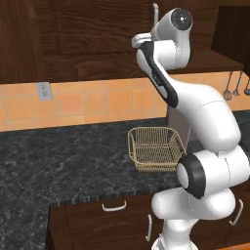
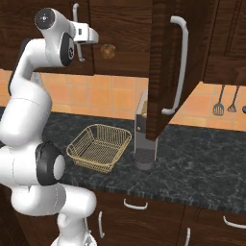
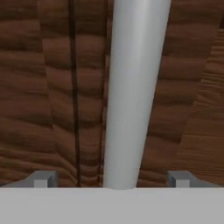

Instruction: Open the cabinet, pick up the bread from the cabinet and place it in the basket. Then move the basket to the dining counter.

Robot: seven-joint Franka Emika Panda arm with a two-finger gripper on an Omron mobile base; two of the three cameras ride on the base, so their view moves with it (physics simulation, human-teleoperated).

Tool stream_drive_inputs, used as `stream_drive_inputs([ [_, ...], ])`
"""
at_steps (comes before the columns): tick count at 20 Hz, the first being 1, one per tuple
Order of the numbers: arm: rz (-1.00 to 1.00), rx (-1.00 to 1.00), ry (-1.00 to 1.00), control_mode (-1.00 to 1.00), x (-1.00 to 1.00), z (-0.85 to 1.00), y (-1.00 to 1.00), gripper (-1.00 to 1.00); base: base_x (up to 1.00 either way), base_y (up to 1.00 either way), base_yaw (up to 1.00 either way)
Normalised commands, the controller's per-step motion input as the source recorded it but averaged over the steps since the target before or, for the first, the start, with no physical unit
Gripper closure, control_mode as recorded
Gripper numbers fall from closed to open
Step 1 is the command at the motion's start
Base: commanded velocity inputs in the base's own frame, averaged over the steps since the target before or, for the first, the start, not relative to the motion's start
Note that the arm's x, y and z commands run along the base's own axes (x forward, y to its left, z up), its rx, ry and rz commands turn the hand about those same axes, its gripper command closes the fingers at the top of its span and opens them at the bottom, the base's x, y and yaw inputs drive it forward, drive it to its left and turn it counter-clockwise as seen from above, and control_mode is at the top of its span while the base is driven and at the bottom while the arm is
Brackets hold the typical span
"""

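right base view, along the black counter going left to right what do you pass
basket → grey upright appliance beneath the open cabinet door → hanging utensils on the wall

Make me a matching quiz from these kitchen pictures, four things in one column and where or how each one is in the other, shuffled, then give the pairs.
Things
1. golden-yellow wire mesh basket
2. right dark brown wooden cabinet door
3. robot's two-finger gripper
4. small roundish brown bread

States
A. swung open, handle facing out
B. inside the cabinet, behind the gripper
C. on the black speckled granite counter, nothing in it
D. open, fingers either side of a silver bar handle

Pairs: 1-C, 2-A, 3-D, 4-B
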Motion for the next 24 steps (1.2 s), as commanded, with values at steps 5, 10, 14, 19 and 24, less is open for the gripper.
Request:
stream_drive_inputs([
  [5, 0.0, 0.03, -0.02, -1.0, 0.86, -0.72, 0.7, 1.0, 0.0, 0.0, 0.0],
  [10, 0.04, 0.1, -0.02, -1.0, 0.87, -0.87, 0.97, 1.0, 0.0, 0.0, 0.0],
  [14, 0.07, 0.08, 0.0, -1.0, 0.26, -0.53, 1.0, 1.0, 0.0, 0.0, 0.0],
  [19, 0.03, 0.01, 0.01, -1.0, -0.57, -0.02, 1.0, 1.0, 0.0, 0.0, 0.0],
  [24, 0.0, 0.0, -0.01, -1.0, -1.0, 0.0, 1.0, 1.0, 0.0, 0.0, 0.0],
])
